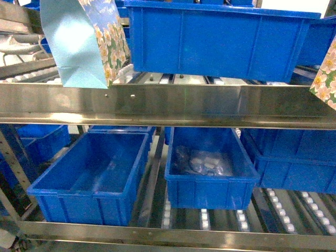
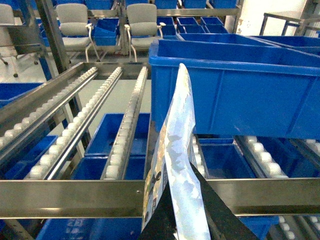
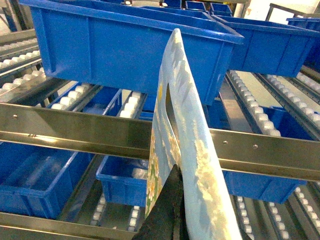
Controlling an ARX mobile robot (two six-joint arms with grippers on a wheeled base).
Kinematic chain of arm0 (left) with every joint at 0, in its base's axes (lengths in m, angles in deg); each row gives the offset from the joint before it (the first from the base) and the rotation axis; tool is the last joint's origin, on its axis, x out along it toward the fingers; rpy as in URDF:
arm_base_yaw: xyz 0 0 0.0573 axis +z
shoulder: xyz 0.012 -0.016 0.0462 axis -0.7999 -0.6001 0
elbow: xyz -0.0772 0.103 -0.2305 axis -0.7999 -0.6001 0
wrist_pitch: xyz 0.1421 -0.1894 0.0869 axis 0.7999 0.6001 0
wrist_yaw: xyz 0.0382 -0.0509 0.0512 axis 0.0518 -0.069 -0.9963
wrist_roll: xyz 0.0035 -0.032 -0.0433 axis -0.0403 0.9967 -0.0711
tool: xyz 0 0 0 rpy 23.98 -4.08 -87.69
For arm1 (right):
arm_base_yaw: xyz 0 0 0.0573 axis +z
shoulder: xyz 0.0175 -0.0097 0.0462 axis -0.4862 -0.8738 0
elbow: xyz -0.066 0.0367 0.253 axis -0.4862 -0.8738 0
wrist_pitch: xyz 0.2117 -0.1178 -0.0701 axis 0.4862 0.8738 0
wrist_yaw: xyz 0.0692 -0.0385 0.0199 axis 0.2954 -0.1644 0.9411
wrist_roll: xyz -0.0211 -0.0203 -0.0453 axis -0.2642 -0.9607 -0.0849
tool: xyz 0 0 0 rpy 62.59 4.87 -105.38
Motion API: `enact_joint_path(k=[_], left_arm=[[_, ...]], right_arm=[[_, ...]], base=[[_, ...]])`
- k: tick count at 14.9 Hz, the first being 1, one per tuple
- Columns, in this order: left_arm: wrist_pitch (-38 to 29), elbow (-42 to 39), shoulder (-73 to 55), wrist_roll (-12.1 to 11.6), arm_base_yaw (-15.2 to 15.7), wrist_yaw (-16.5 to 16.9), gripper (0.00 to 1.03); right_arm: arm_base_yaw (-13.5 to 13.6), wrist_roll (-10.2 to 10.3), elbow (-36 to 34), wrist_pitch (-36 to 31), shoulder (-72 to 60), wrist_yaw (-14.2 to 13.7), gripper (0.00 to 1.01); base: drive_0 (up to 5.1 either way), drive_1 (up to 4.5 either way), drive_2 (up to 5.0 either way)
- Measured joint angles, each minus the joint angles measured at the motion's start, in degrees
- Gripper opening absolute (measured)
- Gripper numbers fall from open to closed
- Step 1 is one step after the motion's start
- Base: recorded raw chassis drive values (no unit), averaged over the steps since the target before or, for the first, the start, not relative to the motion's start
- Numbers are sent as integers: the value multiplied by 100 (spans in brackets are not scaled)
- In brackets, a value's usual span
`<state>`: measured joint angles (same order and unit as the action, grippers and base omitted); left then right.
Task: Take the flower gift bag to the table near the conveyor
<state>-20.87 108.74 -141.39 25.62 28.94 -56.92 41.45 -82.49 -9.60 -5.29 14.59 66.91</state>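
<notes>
1. Left claw [image 2: 187, 231]: clamped on the top edge of a flower gift bag [image 1: 84, 39], held up in the air at the upper left of the head view, in front of the conveyor [image 1: 168, 102] upper rail.
2. Right claw [image 3: 175, 220]: clamped on a second floral bag [image 3: 187, 150], seen only as a corner at the right edge of the head view.
3. Both bags hanging clear of the rollers [image 2: 125, 135], seen edge-on from each wrist.
4. Large blue bin [image 1: 220, 37] resting on the upper roller track, just beside the left bag.
5. Two lower blue bins [image 1: 92, 176] on the track beneath; the right one holding small wrapped items.
6. Grey chairs [image 2: 142, 25] beyond the rack in the left wrist view.
</notes>
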Motion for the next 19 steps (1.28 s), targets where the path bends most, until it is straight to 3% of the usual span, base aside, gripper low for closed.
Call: enact_joint_path(k=[19], left_arm=[[-7, 0, 7, 2, -2, 2, 2]], right_arm=[[2, -2, 0, -7, 0, 2, 2]], base=[[-484, 230, 270]])
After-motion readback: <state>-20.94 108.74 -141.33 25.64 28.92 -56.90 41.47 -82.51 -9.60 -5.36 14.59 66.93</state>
